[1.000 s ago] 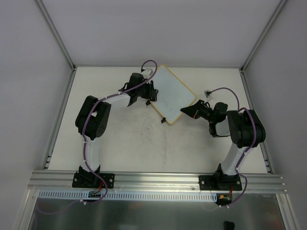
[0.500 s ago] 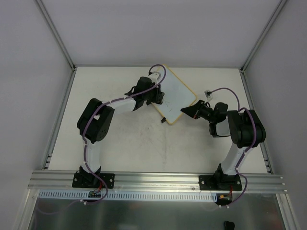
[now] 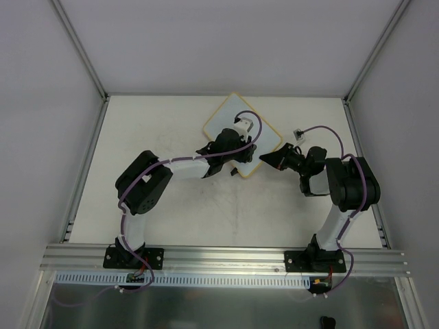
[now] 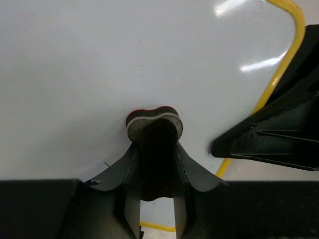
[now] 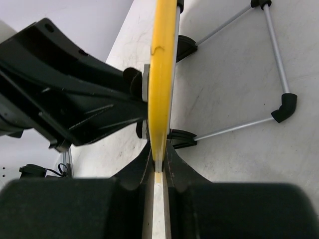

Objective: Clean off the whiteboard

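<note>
The whiteboard (image 3: 223,118) is white with a yellow rim and stands tilted at the back middle of the table. My left gripper (image 3: 238,147) is over its near part, shut on a dark felt eraser (image 4: 154,124) with a red-and-white edge, pressed against the white face (image 4: 99,59). A faint short mark shows beside my left finger. My right gripper (image 3: 269,159) is shut on the board's right rim; in the right wrist view the yellow rim (image 5: 163,74) runs edge-on between my jaws (image 5: 158,157). The right gripper also shows in the left wrist view (image 4: 269,142).
The board's wire stand (image 5: 239,127) and black feet (image 5: 182,47) rest on the table behind it. Aluminium frame rails (image 3: 86,164) bound the table on the left, right and near sides.
My left gripper has swept with the eraser from the board's left edge across to its near middle, the arm stretching right. The right gripper has kept its hold on the rim.
</note>
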Controlling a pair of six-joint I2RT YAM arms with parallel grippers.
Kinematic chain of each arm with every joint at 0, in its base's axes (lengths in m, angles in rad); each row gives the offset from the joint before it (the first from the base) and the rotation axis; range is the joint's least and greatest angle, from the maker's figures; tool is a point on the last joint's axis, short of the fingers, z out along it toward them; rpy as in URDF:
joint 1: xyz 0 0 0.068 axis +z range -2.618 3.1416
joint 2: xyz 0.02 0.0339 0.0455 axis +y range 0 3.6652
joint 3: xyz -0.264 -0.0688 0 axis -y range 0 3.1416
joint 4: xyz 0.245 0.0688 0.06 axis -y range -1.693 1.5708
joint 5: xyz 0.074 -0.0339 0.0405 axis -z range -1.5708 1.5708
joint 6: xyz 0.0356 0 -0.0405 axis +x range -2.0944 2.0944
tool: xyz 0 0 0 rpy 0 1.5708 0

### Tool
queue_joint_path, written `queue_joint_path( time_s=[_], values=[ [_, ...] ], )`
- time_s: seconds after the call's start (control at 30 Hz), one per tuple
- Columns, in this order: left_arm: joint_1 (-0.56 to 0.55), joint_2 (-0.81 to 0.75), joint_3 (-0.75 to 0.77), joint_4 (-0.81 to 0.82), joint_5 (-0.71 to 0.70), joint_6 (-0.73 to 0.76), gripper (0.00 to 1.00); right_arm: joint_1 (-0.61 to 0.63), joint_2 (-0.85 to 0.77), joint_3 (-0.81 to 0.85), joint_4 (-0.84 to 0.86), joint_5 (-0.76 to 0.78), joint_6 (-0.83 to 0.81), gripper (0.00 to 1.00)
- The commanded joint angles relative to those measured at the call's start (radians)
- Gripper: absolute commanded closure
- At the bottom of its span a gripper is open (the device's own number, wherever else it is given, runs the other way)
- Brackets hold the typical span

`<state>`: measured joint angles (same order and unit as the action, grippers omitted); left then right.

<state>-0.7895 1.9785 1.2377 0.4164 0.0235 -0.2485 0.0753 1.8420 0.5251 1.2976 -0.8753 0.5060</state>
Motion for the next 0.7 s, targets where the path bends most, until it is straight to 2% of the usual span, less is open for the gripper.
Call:
queue_joint_path(
  time_s=[0.0, 0.17, 0.53, 0.67],
  values=[
    [-0.183, 0.094, -0.072, -0.039, 0.248, -0.120, 1.00, 0.047, -0.012, 0.013, 0.233, -0.074, -0.021, 1.00],
    [-0.185, 0.062, -0.118, 0.002, 0.205, -0.121, 1.00, 0.047, -0.013, 0.013, 0.233, -0.074, -0.023, 1.00],
    [0.004, 0.013, -0.231, 0.062, 0.219, -0.123, 1.00, 0.050, -0.015, 0.012, 0.233, -0.073, -0.024, 1.00],
    [0.039, -0.001, -0.268, 0.087, 0.156, -0.123, 1.00, 0.050, -0.015, 0.012, 0.233, -0.076, -0.024, 1.00]
  ],
)
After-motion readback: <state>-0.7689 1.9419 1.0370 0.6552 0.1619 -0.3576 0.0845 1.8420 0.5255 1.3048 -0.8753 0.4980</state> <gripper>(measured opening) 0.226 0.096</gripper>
